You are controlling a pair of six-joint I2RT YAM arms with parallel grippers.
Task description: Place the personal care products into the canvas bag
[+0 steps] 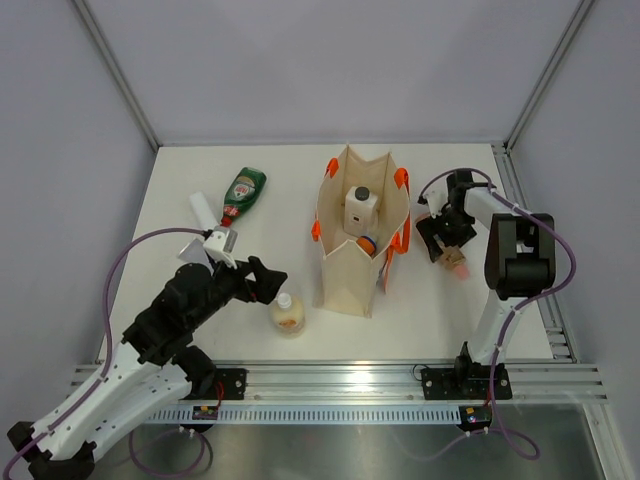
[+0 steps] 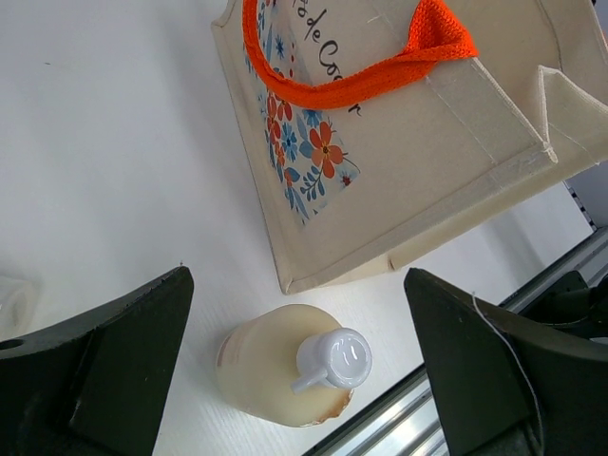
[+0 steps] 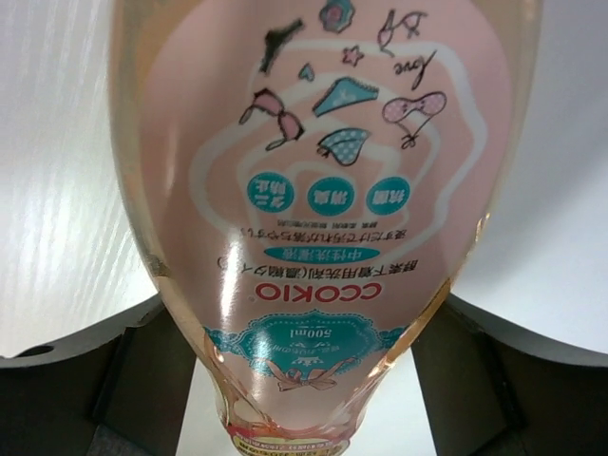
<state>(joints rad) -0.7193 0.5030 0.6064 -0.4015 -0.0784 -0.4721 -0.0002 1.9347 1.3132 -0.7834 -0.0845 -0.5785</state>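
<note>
The canvas bag stands upright mid-table, with a white black-capped bottle and an orange cylinder inside. Its printed side shows in the left wrist view. My left gripper is open just above the upright cream pump bottle, which sits between the spread fingers. My right gripper, right of the bag, is shut on the pink clear bottle, whose label fills the right wrist view. The green red-capped bottle and the white tube lie at the far left.
The table's metal front rail runs close in front of the pump bottle and also shows in the left wrist view. Grey walls enclose the white table on three sides.
</note>
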